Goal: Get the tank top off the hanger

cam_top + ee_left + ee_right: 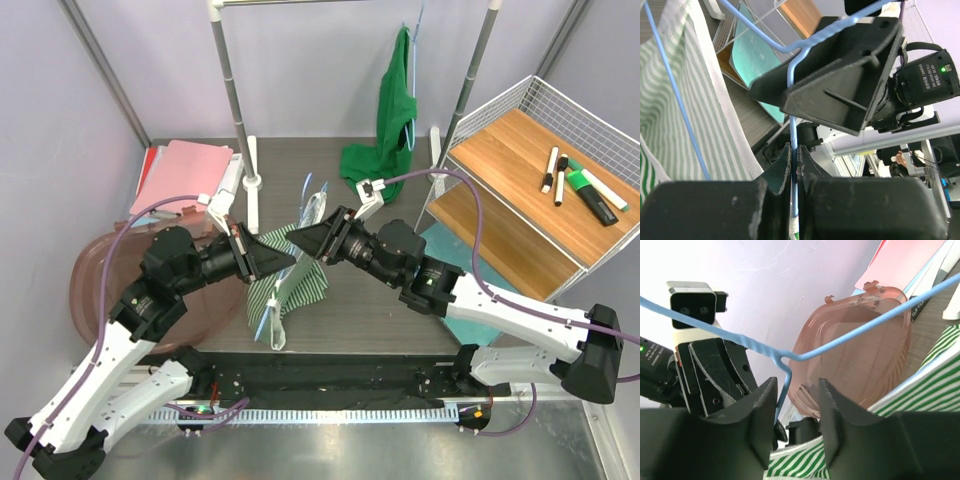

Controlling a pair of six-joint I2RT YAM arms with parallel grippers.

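Observation:
A green-and-white striped tank top (292,285) hangs on a light blue wire hanger (312,200) held over the table's middle. My left gripper (288,259) is shut on the hanger's wire (793,150) below its twisted neck. My right gripper (303,241) faces it tip to tip and is open. In the right wrist view the hanger wire (785,382) runs between the jaws, close to the left finger (757,410). The striped cloth (935,385) lies below and to the right there. In the left wrist view the cloth (670,90) hangs at the left.
A dark green garment (392,115) hangs on the clothes rack (228,70) at the back. A wire shelf (530,190) with markers stands at the right. Pink folders (185,170) and a brown translucent tub (105,290) lie at the left.

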